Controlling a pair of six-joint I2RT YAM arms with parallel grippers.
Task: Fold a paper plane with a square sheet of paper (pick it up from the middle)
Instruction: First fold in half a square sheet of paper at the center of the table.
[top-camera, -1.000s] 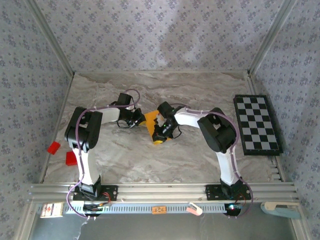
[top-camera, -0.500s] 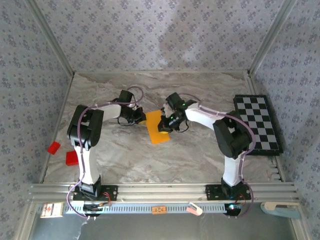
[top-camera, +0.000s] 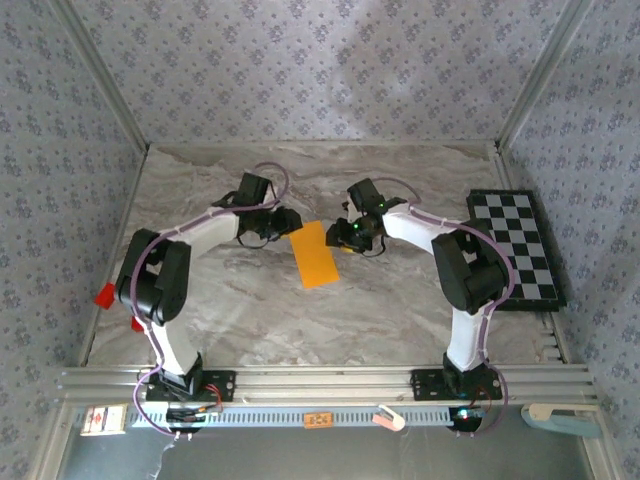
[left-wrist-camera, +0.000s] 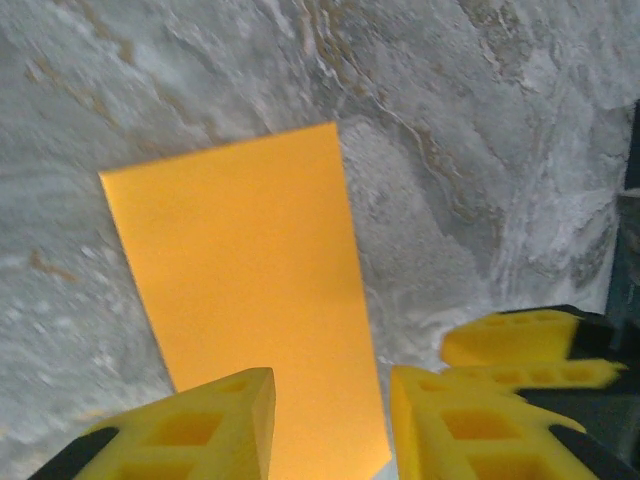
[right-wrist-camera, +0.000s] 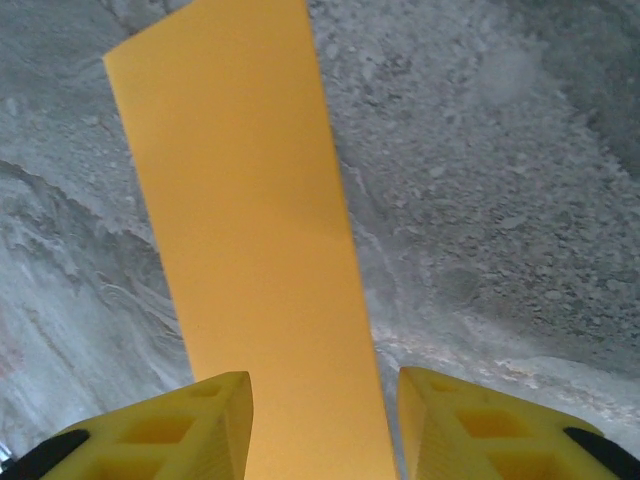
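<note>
The orange-yellow sheet of paper lies flat on the marble table as a narrow rectangle, a long strip in both wrist views. My left gripper hovers at its far left corner, open, and the paper's near end shows between its yellow fingers. My right gripper is just off the paper's far right edge, also open, with the strip running out between its fingers. Neither holds the paper. The right gripper's fingers appear at the right of the left wrist view.
A black-and-white checkerboard lies at the table's right edge. A small red block sits at the left edge, with another partly behind the left arm. Patterned walls close in the back and sides.
Both grippers have drawn away from over the paper toward the far side and spread apart. The paper, earlier partly covered by them, now lies uncovered and flat.
</note>
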